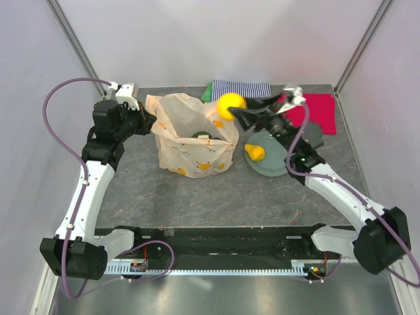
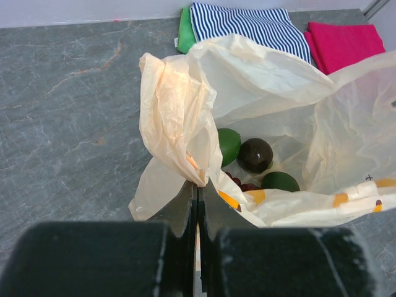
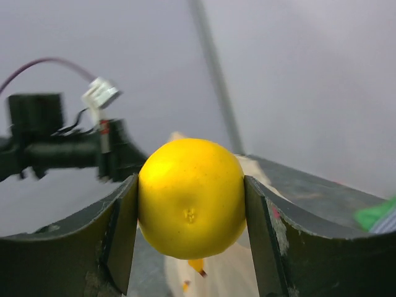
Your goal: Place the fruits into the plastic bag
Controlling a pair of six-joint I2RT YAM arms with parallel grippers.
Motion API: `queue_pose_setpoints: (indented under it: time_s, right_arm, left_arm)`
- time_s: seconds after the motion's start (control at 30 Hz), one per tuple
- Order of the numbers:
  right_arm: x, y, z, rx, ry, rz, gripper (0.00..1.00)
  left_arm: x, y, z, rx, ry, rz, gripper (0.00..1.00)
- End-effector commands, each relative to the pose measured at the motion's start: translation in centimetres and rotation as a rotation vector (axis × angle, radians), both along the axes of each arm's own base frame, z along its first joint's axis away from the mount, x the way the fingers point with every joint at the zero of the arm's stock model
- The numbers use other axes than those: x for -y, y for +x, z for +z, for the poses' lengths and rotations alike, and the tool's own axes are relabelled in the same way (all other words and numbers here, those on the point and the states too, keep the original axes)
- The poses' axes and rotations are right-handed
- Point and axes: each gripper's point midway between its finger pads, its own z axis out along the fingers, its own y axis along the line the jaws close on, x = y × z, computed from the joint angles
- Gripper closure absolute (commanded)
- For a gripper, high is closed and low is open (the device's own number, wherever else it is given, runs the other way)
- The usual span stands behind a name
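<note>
**Top view:** my right end effector (image 1: 233, 113) pinches the lemon (image 1: 231, 105) at the far right rim of the plastic bag (image 1: 190, 149). My left end effector (image 1: 149, 122) meets the bag's left edge. The pear (image 1: 255, 152) lies on the plate (image 1: 275, 169).

**Left wrist:** my left end effector is pressed together on a bag fold. The lime (image 2: 229, 145) and avocado (image 2: 255, 154) lie inside.

**Right wrist:** the lemon fills the gap, touching both sides.

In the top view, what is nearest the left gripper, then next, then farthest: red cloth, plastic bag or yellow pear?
1. The plastic bag: its left edge is pinched in the jaws of the left gripper.
2. The yellow pear: on the plate, right of the bag.
3. The red cloth: far right, at the back.
</note>
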Motion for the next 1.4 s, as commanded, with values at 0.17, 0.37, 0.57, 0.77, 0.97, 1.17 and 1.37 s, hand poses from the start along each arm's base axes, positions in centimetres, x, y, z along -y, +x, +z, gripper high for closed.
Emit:
queue_pose_setpoints:
  time_s: [0.17, 0.37, 0.57, 0.77, 0.97, 1.17, 1.37]
  right_arm:
    - [-13.3, -1.4, 0.8, 0.060, -0.296, 0.202, 0.78]
    - [-15.7, 2.9, -4.6, -0.130, -0.548, -0.014, 0.79]
    - [-16.4, 5.6, -10.5, -0.291, -0.757, -0.133, 0.80]
    - [-15.6, 7.3, -15.6, -0.396, -0.948, -0.260, 0.80]
    - [-16.3, 6.6, -20.1, -0.455, -1.068, -0.206, 0.81]
    - [-17.3, 4.8, -24.8, -0.547, -1.129, -0.076, 0.78]
    - [-17.3, 4.1, -27.9, -0.621, -1.150, -0.025, 0.69]
  left_arm:
    - [0.0, -0.1, 1.5, 0.061, 0.018, -0.019, 0.98]
    - [0.0, -0.1, 1.5, 0.062, 0.017, -0.020, 0.99]
    - [0.1, -0.1, 1.4, 0.059, 0.016, -0.023, 0.98]
    - [0.0, -0.1, 1.4, 0.059, 0.018, -0.019, 0.98]
    - [-0.1, 0.0, 1.2, 0.053, 0.019, -0.016, 0.98]
    - [-0.1, 0.0, 1.1, 0.052, 0.021, -0.017, 0.98]
    - [0.0, 0.0, 1.2, 0.054, 0.020, -0.018, 0.99]
